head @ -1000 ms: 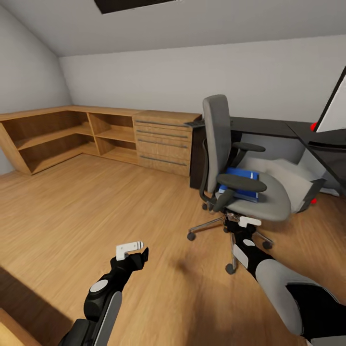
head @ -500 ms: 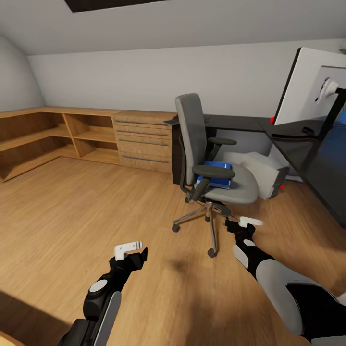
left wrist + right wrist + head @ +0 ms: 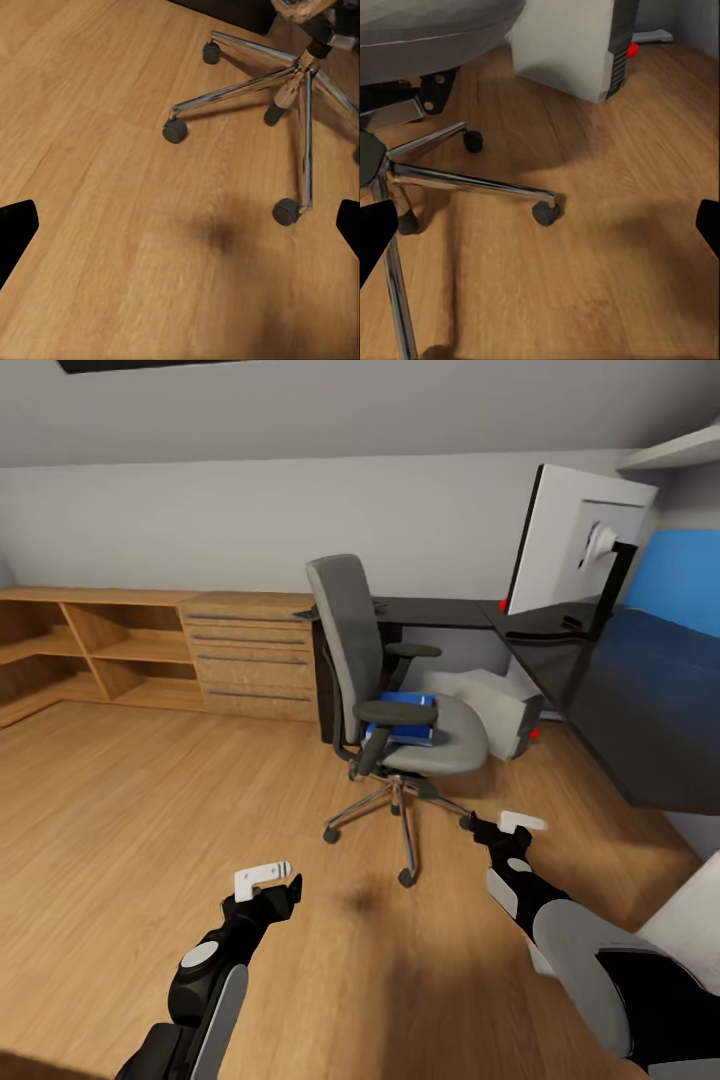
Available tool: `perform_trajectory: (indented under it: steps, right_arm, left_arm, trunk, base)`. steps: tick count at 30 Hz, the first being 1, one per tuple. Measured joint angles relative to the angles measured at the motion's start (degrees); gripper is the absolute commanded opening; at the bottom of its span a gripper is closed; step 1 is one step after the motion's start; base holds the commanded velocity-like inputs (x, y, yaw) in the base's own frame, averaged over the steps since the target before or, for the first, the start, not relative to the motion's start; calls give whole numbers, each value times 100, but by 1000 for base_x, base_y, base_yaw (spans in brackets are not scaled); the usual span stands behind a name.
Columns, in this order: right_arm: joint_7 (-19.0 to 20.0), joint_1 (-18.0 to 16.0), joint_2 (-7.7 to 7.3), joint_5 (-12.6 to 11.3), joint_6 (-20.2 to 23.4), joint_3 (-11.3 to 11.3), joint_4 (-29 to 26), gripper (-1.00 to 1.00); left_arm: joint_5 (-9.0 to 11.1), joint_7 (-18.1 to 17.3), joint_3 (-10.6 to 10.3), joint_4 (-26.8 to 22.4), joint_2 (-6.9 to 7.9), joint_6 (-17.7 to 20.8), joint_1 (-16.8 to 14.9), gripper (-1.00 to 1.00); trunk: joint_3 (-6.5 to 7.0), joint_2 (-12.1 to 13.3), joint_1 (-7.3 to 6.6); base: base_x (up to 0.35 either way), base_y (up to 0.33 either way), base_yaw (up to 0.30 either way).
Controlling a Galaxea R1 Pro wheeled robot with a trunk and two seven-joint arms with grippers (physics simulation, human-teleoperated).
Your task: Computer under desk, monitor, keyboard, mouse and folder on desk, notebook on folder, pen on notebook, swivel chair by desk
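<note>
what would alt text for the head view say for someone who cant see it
A grey swivel chair stands on an oak floor with a blue folder on its seat, beside a black desk carrying a monitor. A pale computer sits under the desk, and both grippers, left and right, hang low, holding nothing.

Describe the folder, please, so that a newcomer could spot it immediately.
Find the grey swivel chair standing in front of the black desk. On its seat, between the black armrests, lies the folder: flat and bright blue, the one vivid thing on the grey padding.
</note>
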Motion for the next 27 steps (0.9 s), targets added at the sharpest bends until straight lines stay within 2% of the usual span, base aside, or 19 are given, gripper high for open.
perform_trajectory:
  steps: [3,8,11,15,27]
  right_arm:
    - [2,-1,3,-2,1,0,4,100]
    - [13,5,11,-9,-6,-1,7,100]
    - [19,6,15,-19,-12,-1,8,100]
    - [39,12,18,-213,-22,-2,9,100]
    - [41,15,22,-254,-20,5,-15,100]
  left_arm:
    - [4,0,25,-12,0,-4,0,100]
    - [18,0,248,-32,-6,-1,0,100]
    - [23,0,309,-35,-8,1,1,100]
    - [21,1,341,-37,-20,-2,1,100]
    - [19,4,343,-37,-17,-4,0,100]
  trunk:
    - [0,0,0]
    - [0,0,0]
    - [0,0,0]
    - [-88,-5,11]
    - [-354,-21,42]
  base:
    - [0,0,-199]
    - [0,0,-63]
    - [0,0,-15]
    - [0,0,-2]
    - [0,0,0]
